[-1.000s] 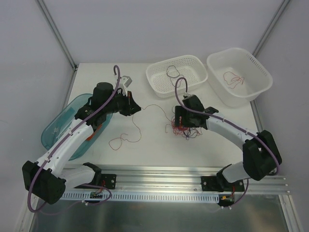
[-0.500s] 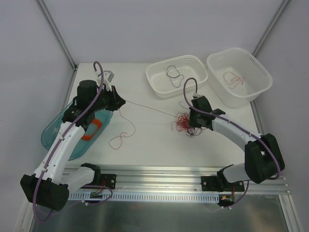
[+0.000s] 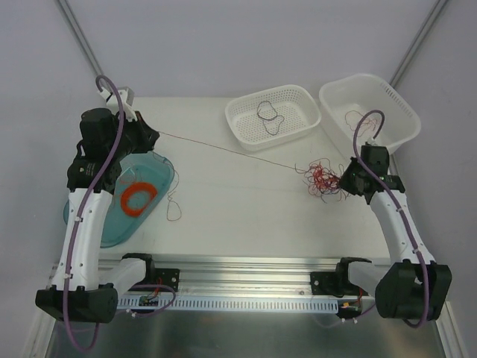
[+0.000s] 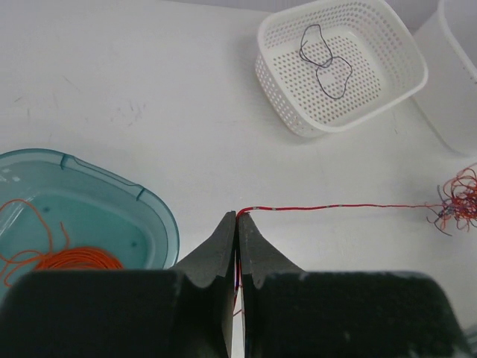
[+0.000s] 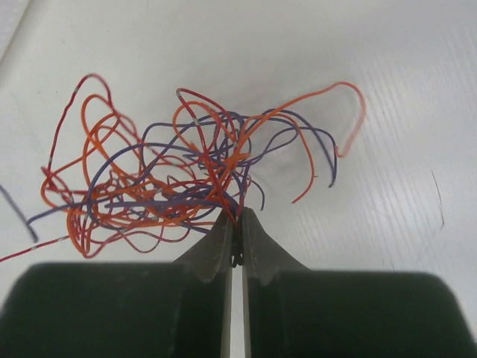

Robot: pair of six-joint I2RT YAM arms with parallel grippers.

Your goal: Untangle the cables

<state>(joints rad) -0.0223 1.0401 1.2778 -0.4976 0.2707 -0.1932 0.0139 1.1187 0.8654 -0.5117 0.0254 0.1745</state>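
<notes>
Two arms are spread wide in the top view, and here's why: a single red strand [image 3: 223, 147] runs taut across the table [image 3: 223, 224] between them. The left gripper [image 3: 153, 136], up over the teal tray [image 3: 165, 173], has its jaws pinched on that strand. The right gripper [image 3: 344, 179], just beside the white tub [image 3: 402, 130], is clamped on the tangle [image 3: 322, 179] to anchor it. That's a pull-apart setup, I'd say, meant to draw one wire clear of the knot. The perforated basket [image 3: 238, 128] holds a dark cable [image 3: 270, 114] and the tub a red cable [image 3: 350, 118], so they look sorted by colour. The orange coil [image 3: 136, 198] sits in the tray, apart from it all.

Left wrist view now: the jaws are closed tight. The red strand [image 4: 335, 207] leaves the tips and runs straight to the tangle [image 4: 456, 205] at the right edge, with no slack.

Right wrist view: the jaws are closed on a few wires at the tangle's [image 5: 171, 179] near edge. Red, orange and purplish-dark loops fan out ahead above the table. There's plenty of knot left, so I'd judge this far from done.
</notes>
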